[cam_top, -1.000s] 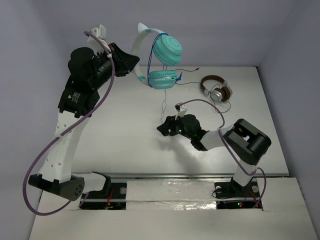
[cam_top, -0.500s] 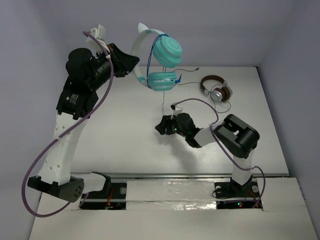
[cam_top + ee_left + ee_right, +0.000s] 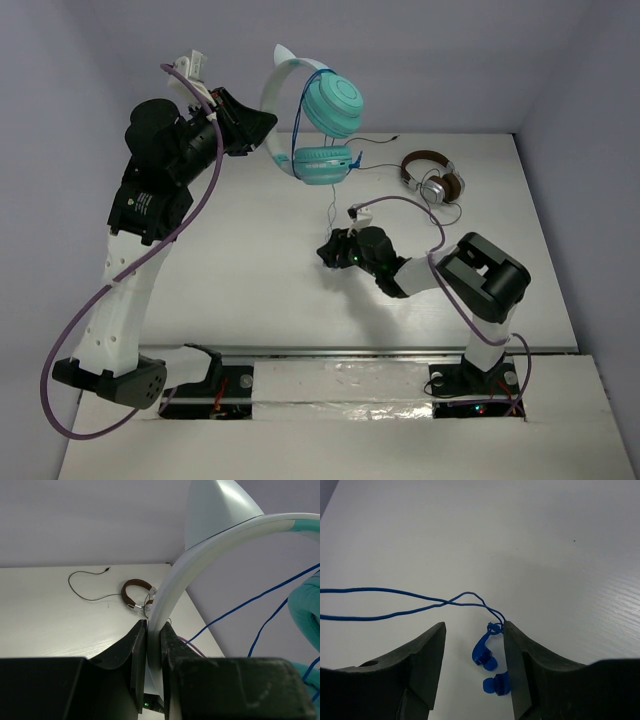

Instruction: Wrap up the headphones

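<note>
The headphones hang in the air at the back, with teal cups (image 3: 335, 103), a white headband (image 3: 273, 95) and a thin blue cable (image 3: 328, 205) trailing down to the table. My left gripper (image 3: 265, 127) is shut on the headband (image 3: 200, 555), which passes between its fingers in the left wrist view (image 3: 154, 635). Blue cable loops (image 3: 250, 602) run beside the band. My right gripper (image 3: 325, 250) is low over the table and open (image 3: 474, 630). The cable's end, two small blue bud-like pieces (image 3: 485, 652), lies between its fingers, and the cable (image 3: 395, 592) runs off to the left.
Smaller brown-and-silver headphones (image 3: 432, 178) with a thin black cable lie at the back right of the white table (image 3: 240, 270); they also show in the left wrist view (image 3: 134, 591). Grey walls close in the back and sides.
The right arm shifted a little left, then back right, and its gripper stays at the cable end. The left arm leaned slightly left while still holding the headband.
</note>
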Motion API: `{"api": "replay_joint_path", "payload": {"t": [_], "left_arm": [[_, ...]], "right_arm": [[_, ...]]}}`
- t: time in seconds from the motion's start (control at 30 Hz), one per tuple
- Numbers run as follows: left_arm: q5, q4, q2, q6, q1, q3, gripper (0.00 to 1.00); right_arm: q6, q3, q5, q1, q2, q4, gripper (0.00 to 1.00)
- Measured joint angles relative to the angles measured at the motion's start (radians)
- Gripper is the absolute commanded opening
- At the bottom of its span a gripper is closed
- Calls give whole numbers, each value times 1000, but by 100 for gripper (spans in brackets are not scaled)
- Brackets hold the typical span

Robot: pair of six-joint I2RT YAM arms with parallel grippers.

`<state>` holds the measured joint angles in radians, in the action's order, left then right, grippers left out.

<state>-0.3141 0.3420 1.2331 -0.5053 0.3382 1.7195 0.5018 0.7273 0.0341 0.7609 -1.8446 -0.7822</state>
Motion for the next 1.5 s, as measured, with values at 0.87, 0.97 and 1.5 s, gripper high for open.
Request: {"api": "replay_joint_path", "payload": {"t": [0.87,0.97,1.5], "left_arm": [[3,8,0,11,0,5,0],[3,8,0,11,0,5,0],[13,22,-13,11,0,5,0]], "right_arm": [[0,-36,23,0,50,26,58],[-2,-6,39,0,21,23,57],[41,36,45,0,-90,-54,2]]}}
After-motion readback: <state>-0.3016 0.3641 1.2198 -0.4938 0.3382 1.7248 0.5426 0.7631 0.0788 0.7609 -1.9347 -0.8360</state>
